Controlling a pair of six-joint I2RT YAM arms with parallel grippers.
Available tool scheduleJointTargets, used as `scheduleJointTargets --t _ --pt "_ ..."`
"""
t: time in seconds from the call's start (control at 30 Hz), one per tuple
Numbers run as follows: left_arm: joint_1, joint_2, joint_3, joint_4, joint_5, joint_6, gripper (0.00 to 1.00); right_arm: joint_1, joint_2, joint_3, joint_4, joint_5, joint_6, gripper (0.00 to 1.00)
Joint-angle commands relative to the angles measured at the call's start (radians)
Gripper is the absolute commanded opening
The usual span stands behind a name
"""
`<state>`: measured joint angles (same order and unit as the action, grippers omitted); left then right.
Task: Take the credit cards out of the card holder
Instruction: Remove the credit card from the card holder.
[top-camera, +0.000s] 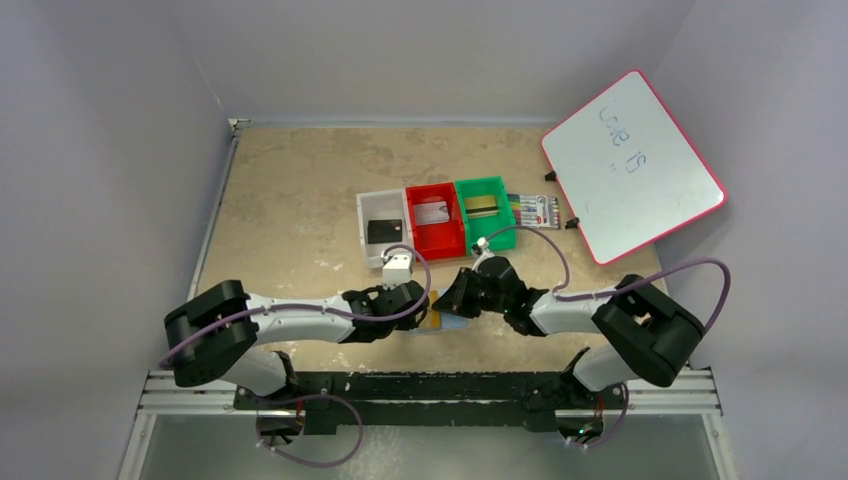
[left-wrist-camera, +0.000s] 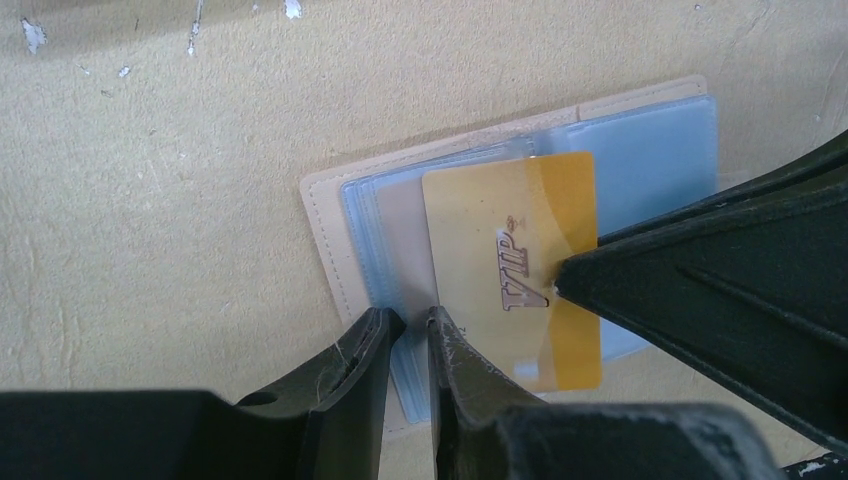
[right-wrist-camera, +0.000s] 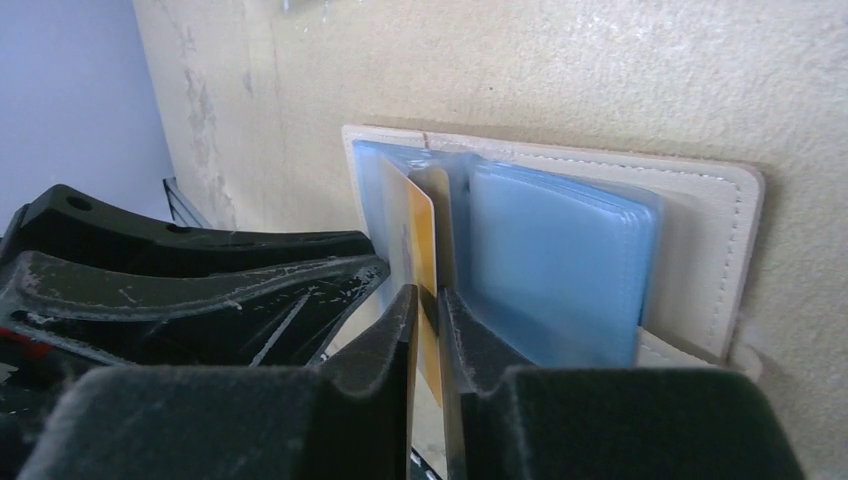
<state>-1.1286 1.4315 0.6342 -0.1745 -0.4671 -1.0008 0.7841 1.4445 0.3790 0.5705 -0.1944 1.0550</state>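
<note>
The tan card holder (left-wrist-camera: 325, 225) lies open on the table, its light-blue pockets (right-wrist-camera: 550, 250) facing up. A gold VIP card (left-wrist-camera: 500, 215) sticks partway out of a pocket on the holder's left half. My right gripper (right-wrist-camera: 428, 296) is shut on that card's edge (right-wrist-camera: 423, 225); its black finger (left-wrist-camera: 700, 270) shows in the left wrist view. My left gripper (left-wrist-camera: 411, 318) is closed to a narrow gap on the blue pocket sleeves beside the card. In the top view both grippers, left (top-camera: 424, 310) and right (top-camera: 456, 300), meet over the holder (top-camera: 447, 323).
Behind the holder stand a white bin (top-camera: 366, 212) with a dark card, a red bin (top-camera: 436, 243) with a card, and a green bin (top-camera: 497, 185) with a card. A striped marker pack (top-camera: 536, 210) and a pink-rimmed whiteboard (top-camera: 630, 180) are at the back right.
</note>
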Motion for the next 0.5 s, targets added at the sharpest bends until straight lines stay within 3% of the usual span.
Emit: scheduleJointTargets --t 0.0,0.07,0.17,0.27,0.47 --pt "-0.011 0.018 0.027 -0.025 0.002 0.023 0.19 -0.003 -0.005 0.003 0.08 -0.025 0.008 0.18" --pt "-0.011 0.018 0.028 -0.024 0.0 0.022 0.19 -0.004 -0.006 0.007 0.077 -0.021 0.007 0.19" --pt "-0.012 0.022 0.031 -0.023 0.0 0.021 0.19 -0.004 -0.007 0.012 0.06 -0.014 0.007 0.12" --pt "-0.015 0.019 0.037 -0.035 -0.017 0.015 0.18 -0.003 -0.034 0.015 0.005 0.027 0.002 0.0" --pt "-0.02 -0.018 0.018 -0.04 -0.05 0.009 0.17 -0.004 -0.316 -0.073 -0.142 0.219 0.032 0.0"
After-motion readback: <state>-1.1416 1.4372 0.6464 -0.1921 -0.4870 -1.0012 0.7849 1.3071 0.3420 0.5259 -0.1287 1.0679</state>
